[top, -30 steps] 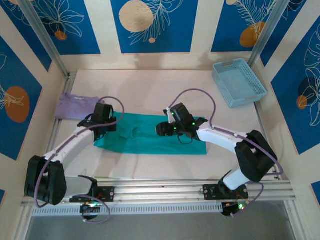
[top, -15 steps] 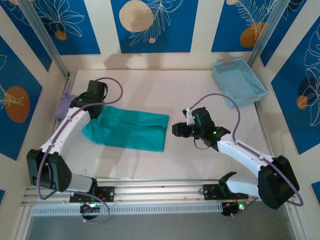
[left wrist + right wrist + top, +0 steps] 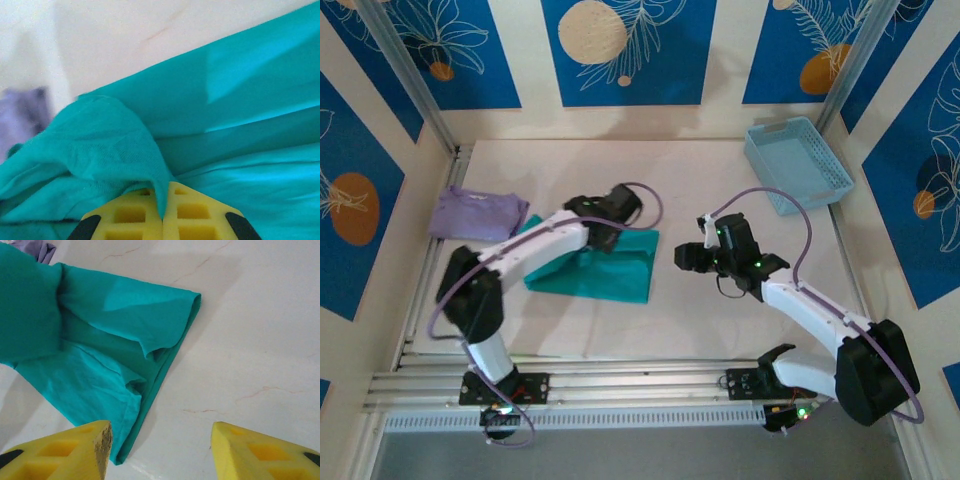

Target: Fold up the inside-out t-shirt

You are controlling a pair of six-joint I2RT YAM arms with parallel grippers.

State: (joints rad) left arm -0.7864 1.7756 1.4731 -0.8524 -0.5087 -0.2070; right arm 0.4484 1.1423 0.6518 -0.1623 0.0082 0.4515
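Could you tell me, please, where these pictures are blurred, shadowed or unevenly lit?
Left wrist view: the lavender garment at the left edge is out of focus, while the t-shirt weave nearby is crisp, with a brighter band of light across it. Right wrist view: a soft shadow falls on the table beyond the shirt's fold. Top external view: even lighting, no glare, slightly soft detail.
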